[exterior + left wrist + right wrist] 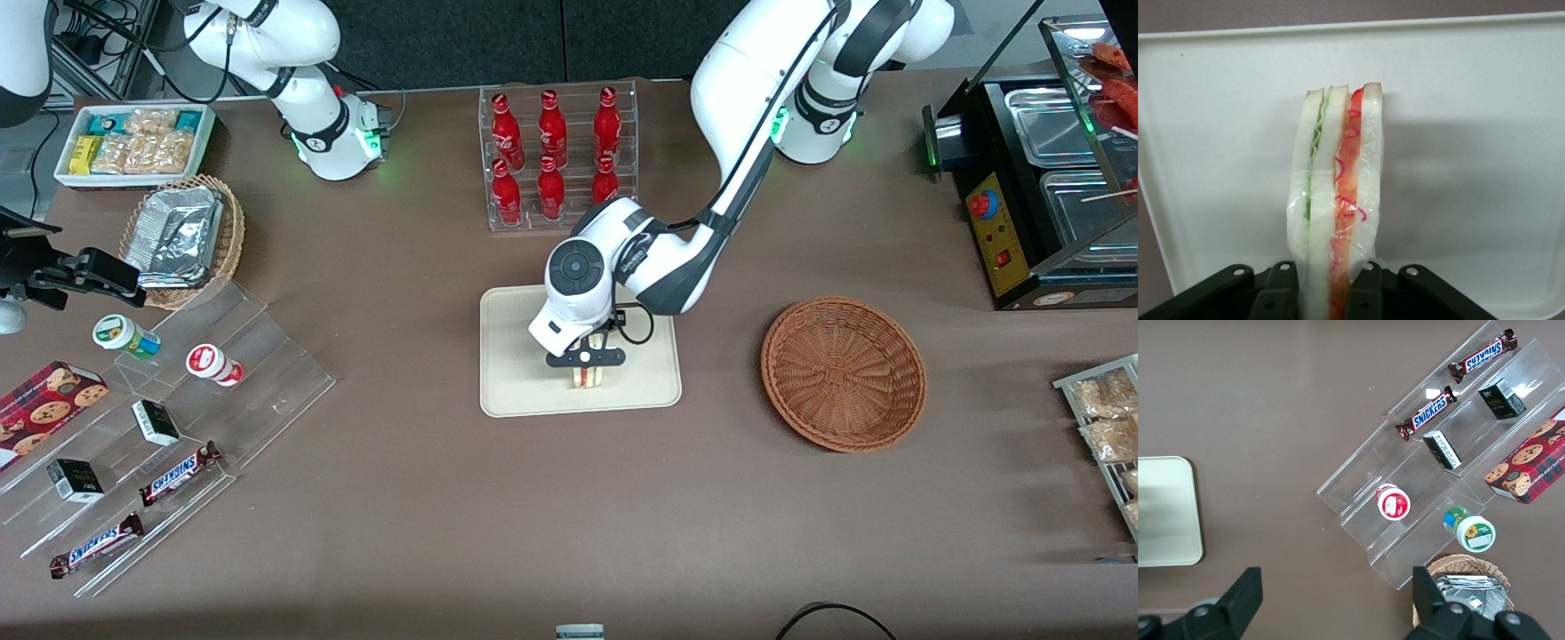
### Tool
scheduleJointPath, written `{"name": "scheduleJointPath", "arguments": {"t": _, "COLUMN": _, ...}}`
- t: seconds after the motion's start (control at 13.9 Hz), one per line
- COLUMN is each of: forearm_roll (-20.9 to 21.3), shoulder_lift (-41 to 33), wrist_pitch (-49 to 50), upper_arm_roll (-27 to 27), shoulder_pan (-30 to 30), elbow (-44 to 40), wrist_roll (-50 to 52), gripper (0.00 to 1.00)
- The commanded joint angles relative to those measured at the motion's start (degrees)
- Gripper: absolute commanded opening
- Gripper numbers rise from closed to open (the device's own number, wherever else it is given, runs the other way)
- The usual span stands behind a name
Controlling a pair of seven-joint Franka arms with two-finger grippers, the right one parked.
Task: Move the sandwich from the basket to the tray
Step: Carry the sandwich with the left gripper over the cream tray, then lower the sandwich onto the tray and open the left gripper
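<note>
The sandwich [586, 377] [1337, 193], pale bread wrapped in clear film with red-orange and green filling, stands on edge over the cream tray [516, 391] [1471, 167]. My gripper [586, 363] [1325, 297] is above the tray's middle, shut on the sandwich, one black finger pressed against each bread face. Whether the sandwich's lower edge touches the tray cannot be told. The reddish-brown wicker basket [843, 372] sits beside the tray toward the working arm's end and has nothing in it.
A clear rack of red bottles [556, 151] stands farther from the front camera than the tray. Toward the parked arm's end are acrylic steps with snack bars [178, 471], a tan basket of foil trays [182, 236] and a white snack bin [133, 142]. A black food warmer [1040, 178] stands at the working arm's end.
</note>
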State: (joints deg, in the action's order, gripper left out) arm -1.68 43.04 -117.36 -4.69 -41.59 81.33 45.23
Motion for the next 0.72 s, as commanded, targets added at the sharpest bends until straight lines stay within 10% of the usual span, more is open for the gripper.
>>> {"name": "scheduleJointPath", "arguments": {"t": 0.0, "forearm_roll": -0.8, "shoulder_lift": 2.0, "wrist_pitch": -0.2, "upper_arm_roll": 0.7, "shoulder_pan": -1.0, "elbow": -2.2, "wrist_roll": 0.9, "gripper": 0.00}}
{"name": "scheduleJointPath", "arguments": {"t": 0.14, "forearm_roll": -0.7, "shoulder_lift": 2.4, "wrist_pitch": -0.3, "upper_arm_roll": 0.7, "shoulder_pan": -1.7, "elbow": -2.2, "wrist_roll": 1.0, "gripper": 0.00}}
{"name": "scheduleJointPath", "arguments": {"t": 0.22, "forearm_roll": -0.7, "shoulder_lift": 2.5, "wrist_pitch": -0.7, "upper_arm_roll": 0.7, "shoulder_pan": -1.7, "elbow": -2.2, "wrist_roll": 1.0, "gripper": 0.38}}
{"name": "scheduleJointPath", "arguments": {"t": 0.29, "forearm_roll": -0.7, "shoulder_lift": 2.8, "wrist_pitch": -0.9, "upper_arm_roll": 0.7, "shoulder_pan": -1.7, "elbow": -2.2, "wrist_roll": 1.0, "gripper": 0.99}}
{"name": "scheduleJointPath", "arguments": {"t": 0.65, "forearm_roll": -0.8, "shoulder_lift": 2.6, "wrist_pitch": -1.1, "upper_arm_roll": 0.7, "shoulder_pan": -1.6, "elbow": -2.6, "wrist_roll": 0.3, "gripper": 1.00}}
